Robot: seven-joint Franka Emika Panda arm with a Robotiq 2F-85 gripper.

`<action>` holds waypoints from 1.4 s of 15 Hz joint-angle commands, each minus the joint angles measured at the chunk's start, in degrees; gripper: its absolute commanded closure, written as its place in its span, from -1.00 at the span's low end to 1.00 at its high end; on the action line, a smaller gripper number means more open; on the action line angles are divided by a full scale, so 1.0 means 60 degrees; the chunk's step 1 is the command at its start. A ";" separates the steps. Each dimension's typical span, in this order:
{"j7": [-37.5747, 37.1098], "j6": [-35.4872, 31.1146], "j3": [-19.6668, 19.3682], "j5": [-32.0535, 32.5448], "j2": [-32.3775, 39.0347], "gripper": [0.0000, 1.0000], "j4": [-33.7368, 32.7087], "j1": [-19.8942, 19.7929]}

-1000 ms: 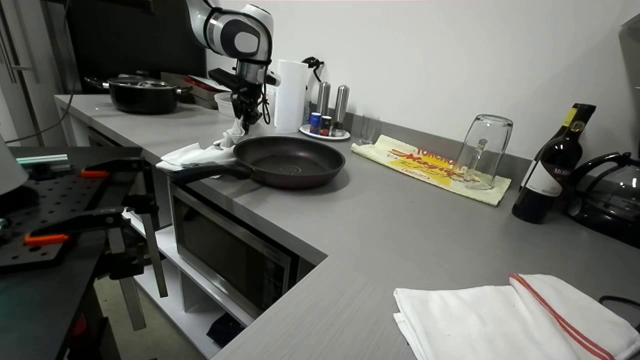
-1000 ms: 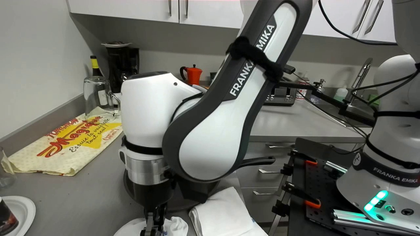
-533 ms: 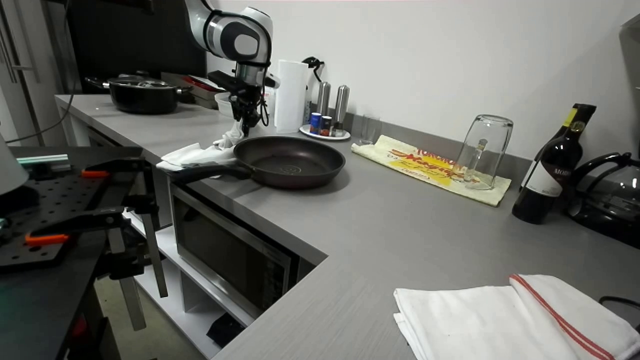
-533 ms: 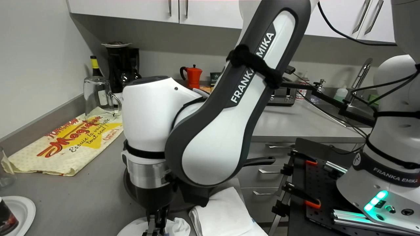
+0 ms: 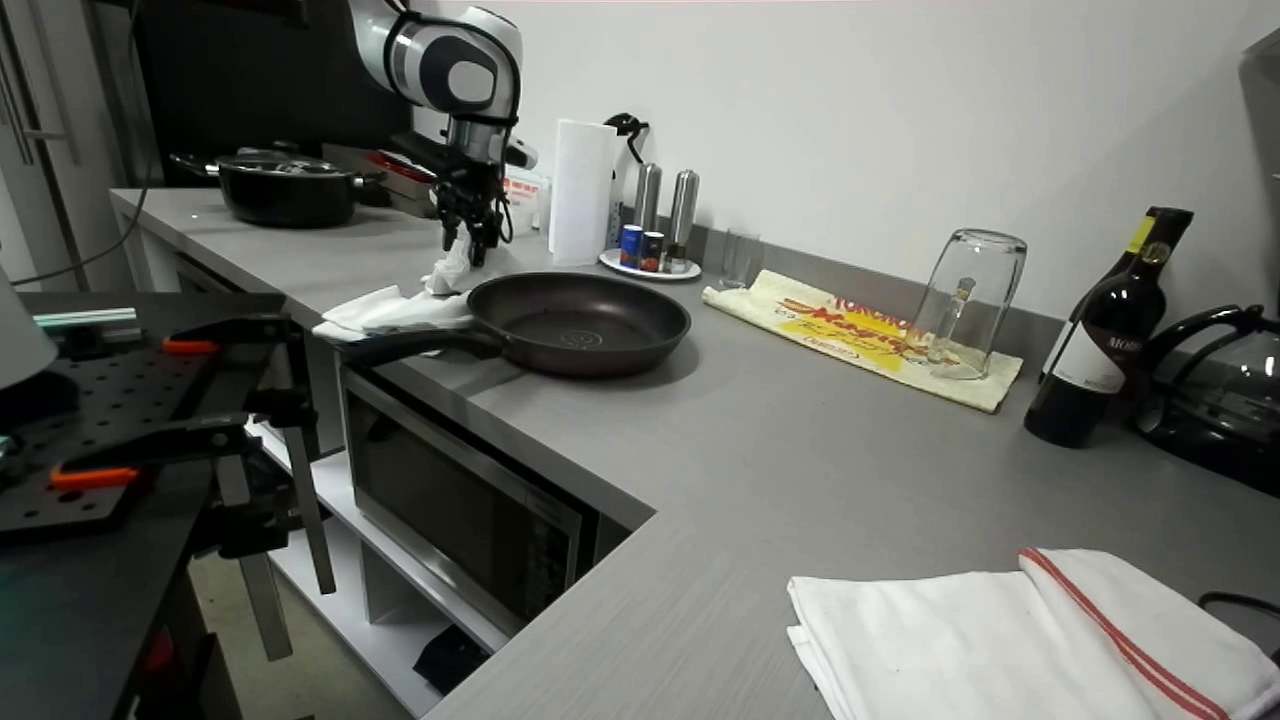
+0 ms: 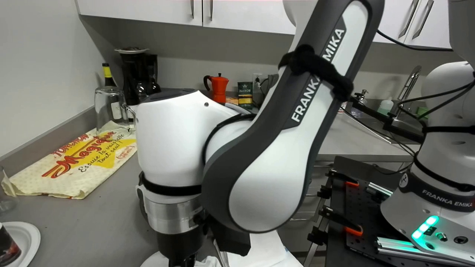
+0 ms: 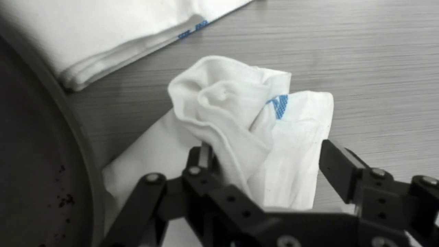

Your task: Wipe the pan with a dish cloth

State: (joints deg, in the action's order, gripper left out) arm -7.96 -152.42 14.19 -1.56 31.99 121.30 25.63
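Observation:
The dark frying pan (image 5: 580, 330) rests on the counter, its handle toward the counter's front edge. Its rim and part of its speckled inside (image 7: 37, 161) fill the left of the wrist view. Beside the pan lies a crumpled white dish cloth (image 7: 233, 99) with a small blue mark. My gripper (image 7: 265, 156) hangs low over this cloth with its jaws wide apart. Cloth lies between and below the fingers (image 7: 337, 168), and a bare gap separates it from the right-hand one. A raised fold touches or nearly touches the left-hand one. In an exterior view, the arm hides most of the pan.
A folded white cloth (image 7: 113, 31) lies against the pan near its handle. Behind the pan stand a paper towel roll (image 5: 583, 195) and a white plate with shakers (image 5: 650, 265). A printed yellow towel (image 5: 850, 335) holds an upturned glass jug (image 5: 970, 300).
My gripper has opened and let go of the crumpled cloth. The arm has shifted away from the pan, and the cloth's raised part has sagged slightly the same way. The pan has stayed put.

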 commanded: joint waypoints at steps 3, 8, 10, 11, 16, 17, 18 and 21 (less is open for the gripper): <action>-0.0736 -0.0086 -0.0165 0.0480 -0.1230 -1.00 0.0976 0.0535; -0.1593 -0.0109 -0.0812 0.1998 -0.2063 -1.00 0.1240 0.0960; -0.1955 -0.0042 -0.1133 0.2772 -0.2329 -1.00 0.1188 0.0937; -0.2089 0.0005 -0.1271 0.3121 -0.2451 -1.00 0.1158 0.0866; -0.2255 0.0122 -0.1705 0.4104 -0.3021 -1.00 0.1167 0.0190; -0.1996 0.0493 -0.1618 0.3870 -0.3193 -1.00 0.1187 -0.0066; -0.1851 0.0848 -0.1549 0.3714 -0.3368 -1.00 0.1254 -0.0270; -0.0622 0.1478 -0.1084 0.2422 -0.4048 -1.00 0.1709 -0.1202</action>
State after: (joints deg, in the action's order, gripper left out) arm -17.98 -147.00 4.99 19.22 13.06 127.77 22.81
